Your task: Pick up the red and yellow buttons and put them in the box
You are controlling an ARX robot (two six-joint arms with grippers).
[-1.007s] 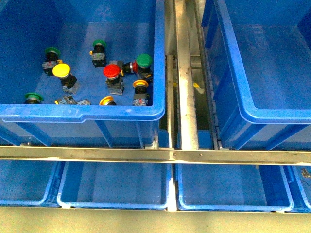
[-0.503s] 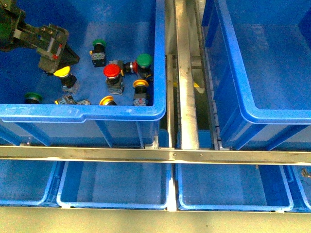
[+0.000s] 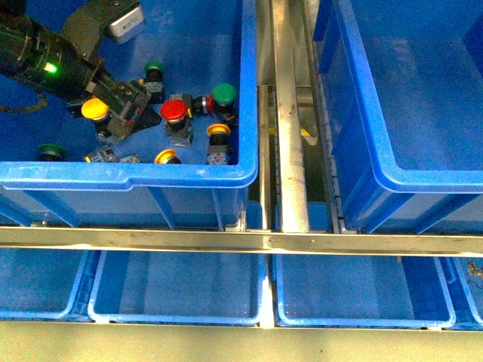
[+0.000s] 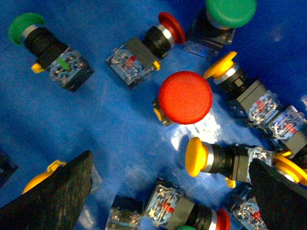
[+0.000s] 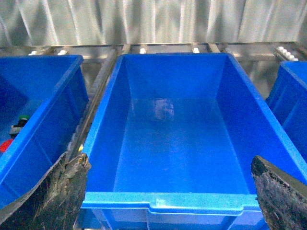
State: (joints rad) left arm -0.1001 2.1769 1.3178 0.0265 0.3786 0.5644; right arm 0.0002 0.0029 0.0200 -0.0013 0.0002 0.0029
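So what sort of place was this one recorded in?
Most likely a factory or warehouse parts-sorting station: deep blue plastic bins sit on a steel rack, one holds loose industrial push buttons, and shallower blue trays line the shelf below.

The box (image 5: pixel 163 202) is smooth blue plastic with a soft shine. The red button (image 4: pixel 185 97) has a glossy plastic cap, while the fingers (image 4: pixel 53 196) of the left pincer (image 4: pixel 170 160) look black, matt and rough. The rail (image 3: pixel 290 151) is dull brushed metal.
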